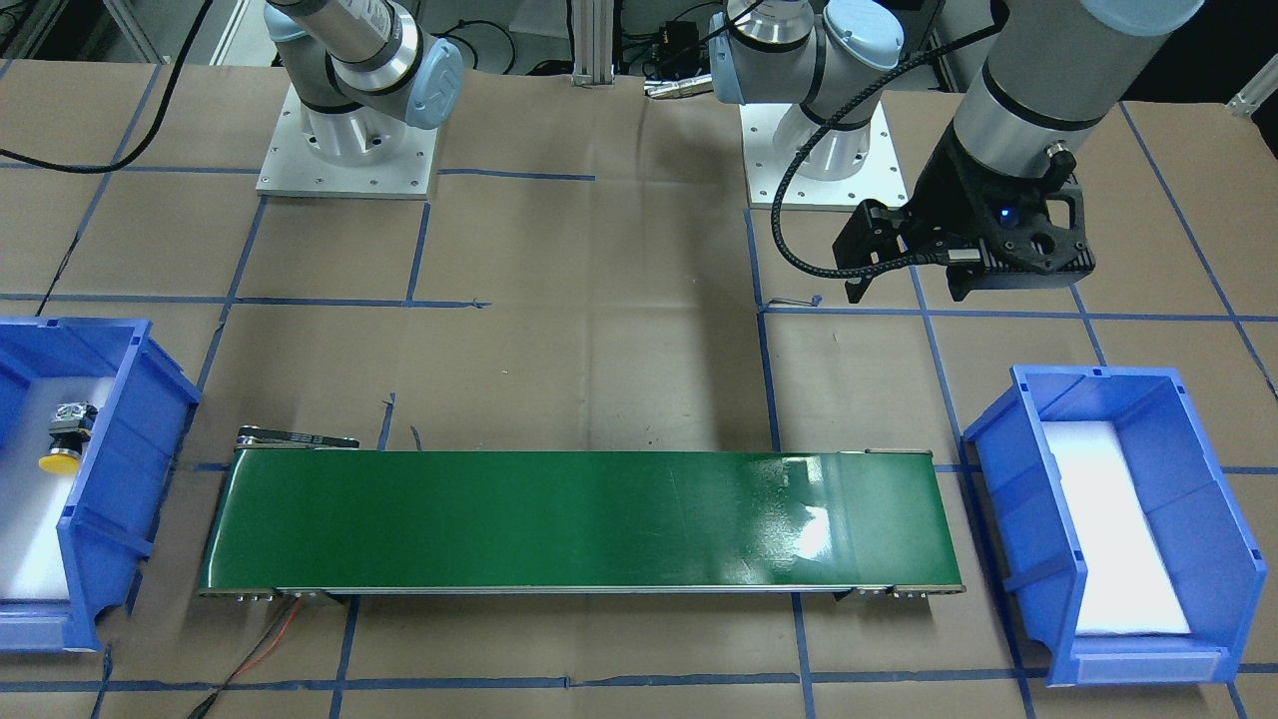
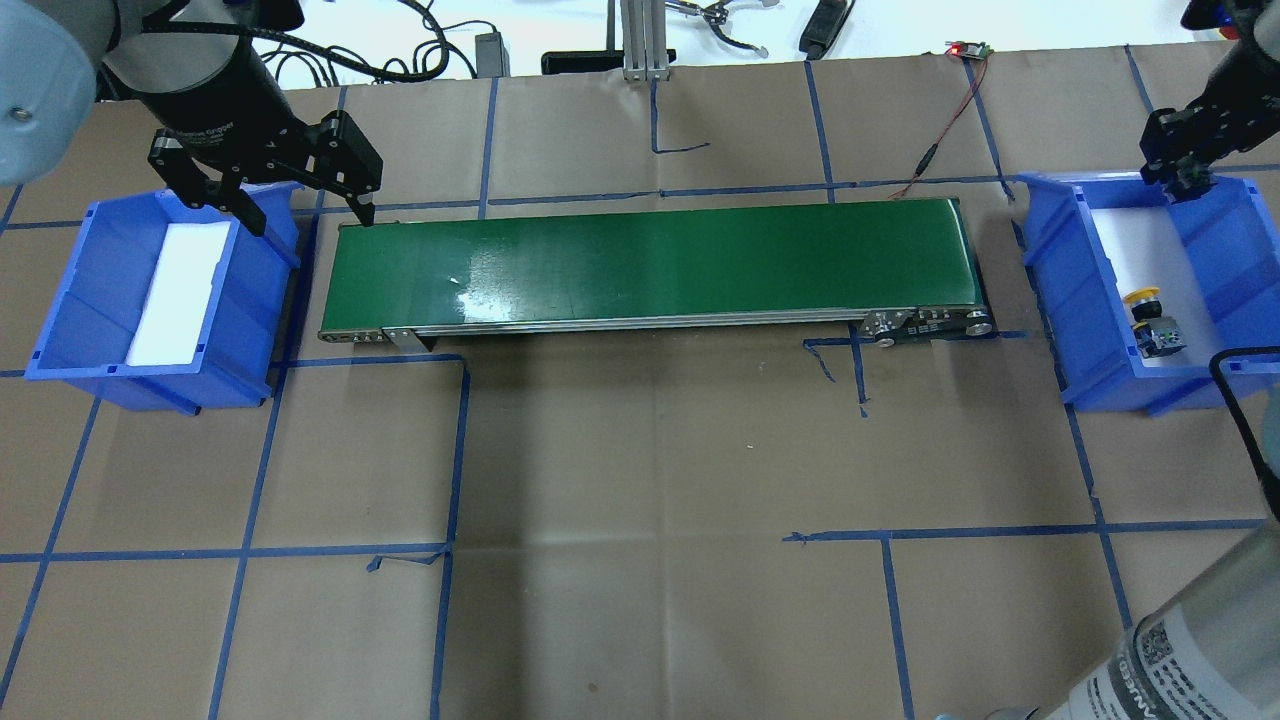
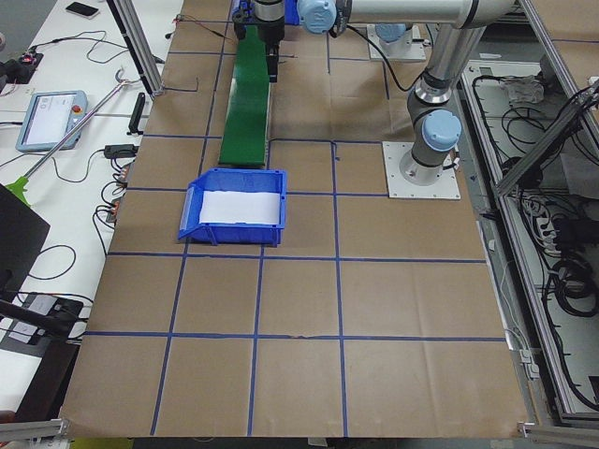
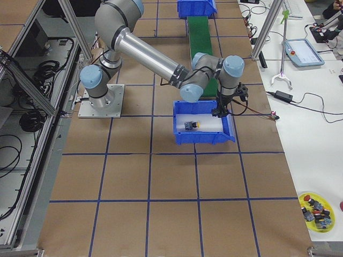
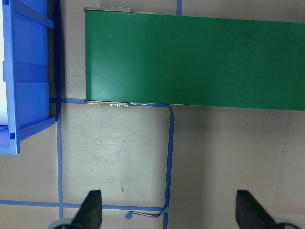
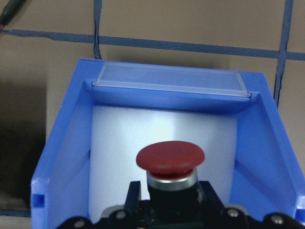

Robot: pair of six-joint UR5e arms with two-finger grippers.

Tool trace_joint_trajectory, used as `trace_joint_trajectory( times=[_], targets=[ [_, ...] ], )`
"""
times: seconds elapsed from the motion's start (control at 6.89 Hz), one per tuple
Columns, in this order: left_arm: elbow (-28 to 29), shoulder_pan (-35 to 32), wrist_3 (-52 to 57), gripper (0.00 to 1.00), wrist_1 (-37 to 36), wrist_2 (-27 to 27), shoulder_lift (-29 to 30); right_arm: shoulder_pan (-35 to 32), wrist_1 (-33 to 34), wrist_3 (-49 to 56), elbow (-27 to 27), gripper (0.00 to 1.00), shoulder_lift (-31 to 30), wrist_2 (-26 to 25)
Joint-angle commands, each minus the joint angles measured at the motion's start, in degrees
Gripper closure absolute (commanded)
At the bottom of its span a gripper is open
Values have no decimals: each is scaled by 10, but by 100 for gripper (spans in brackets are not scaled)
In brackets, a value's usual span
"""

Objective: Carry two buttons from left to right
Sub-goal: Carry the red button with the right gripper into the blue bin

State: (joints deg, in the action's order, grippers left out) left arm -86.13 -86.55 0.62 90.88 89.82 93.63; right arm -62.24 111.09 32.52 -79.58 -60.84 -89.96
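Note:
The red button (image 6: 170,160) is held on its side in my right gripper (image 6: 169,202), above the white-lined blue right bin (image 6: 62,157). In the overhead view the right gripper (image 2: 1184,184) hangs over that bin's far end (image 2: 1050,250). The yellow button (image 2: 1150,318) lies on its side inside this bin, and it also shows in the front view (image 1: 66,439) and the right side view (image 4: 190,125). My left gripper (image 2: 310,215) is open and empty, high between the left bin (image 2: 265,300) and the conveyor's left end; its fingertips (image 5: 90,210) show spread wide.
A green conveyor belt (image 2: 650,260) runs between the two bins. The left bin (image 1: 1008,469) holds only a white liner. A red-and-black wire (image 2: 935,140) leads from the conveyor's far right corner. Blue tape lines cross the brown table.

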Motion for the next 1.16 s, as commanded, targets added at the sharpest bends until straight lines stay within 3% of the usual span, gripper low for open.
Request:
trace_joint_trajectory(
  times=[0.0,0.58,0.73,0.87,1.02],
  targets=[
    [0,1,0,0,0,0,0,2,26,3,-7,96,42,-2],
    [0,0,0,0,0,0,0,1,26,-7,-37,95,55,-3],
    [0,0,0,0,0,0,0,2,26,-7,-38,83,51,-4],
    [0,1,0,0,0,0,0,2,29,-9,-37,27,50,0],
    [0,1,0,0,0,-1,0,1,32,-12,-37,6,48,0]
  ],
)
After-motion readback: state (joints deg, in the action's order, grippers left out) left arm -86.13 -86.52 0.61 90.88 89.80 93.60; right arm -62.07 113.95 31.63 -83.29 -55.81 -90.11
